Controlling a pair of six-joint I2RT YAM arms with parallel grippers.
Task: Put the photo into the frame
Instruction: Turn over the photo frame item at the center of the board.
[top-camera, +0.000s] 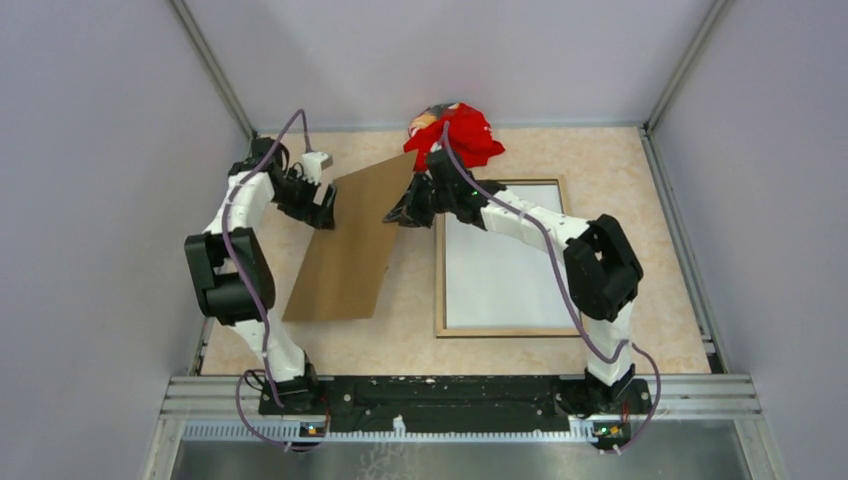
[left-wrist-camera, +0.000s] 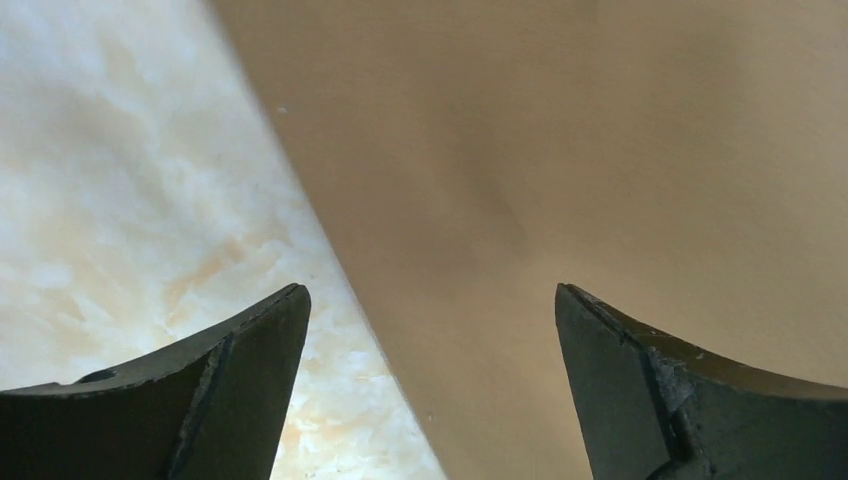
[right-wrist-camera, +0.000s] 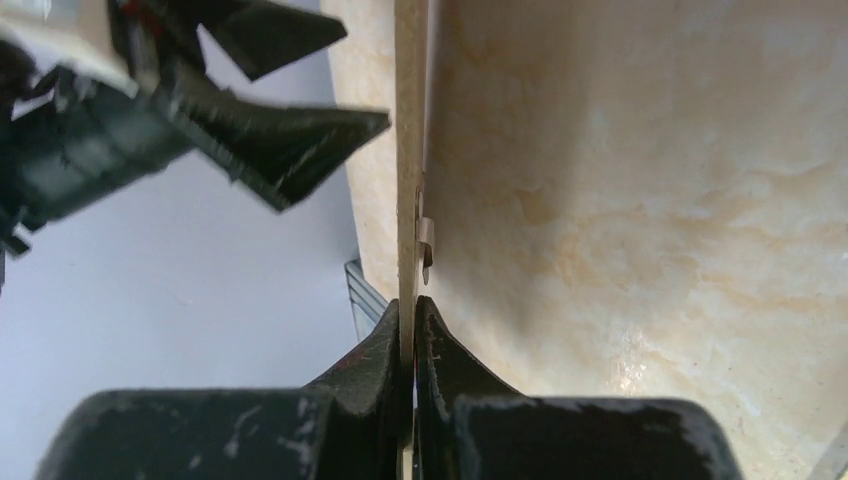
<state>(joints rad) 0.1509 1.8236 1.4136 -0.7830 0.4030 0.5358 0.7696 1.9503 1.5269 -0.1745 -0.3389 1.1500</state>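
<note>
The frame (top-camera: 439, 290) lies flat on the table at the right, pale wood side up. A white sheet (top-camera: 500, 270) fills it. No landscape print shows, so I cannot tell whether this sheet is the photo. My right gripper (top-camera: 405, 213) (right-wrist-camera: 413, 305) is shut on the far right edge of the brown hardboard backing sheet (top-camera: 350, 240) and holds it tilted up, left of the frame. The sheet shows edge-on in the right wrist view (right-wrist-camera: 410, 150). My left gripper (top-camera: 325, 208) (left-wrist-camera: 430, 290) is open at the sheet's far left edge (left-wrist-camera: 600, 150), not clamped on it.
A red cloth bundle (top-camera: 455, 135) lies at the back wall beyond the frame. A small metal clip (right-wrist-camera: 427, 245) sticks out of the hardboard near my right fingers. The enclosure walls stand close at left, right and back. The marbled tabletop (left-wrist-camera: 120, 200) shows under the sheet.
</note>
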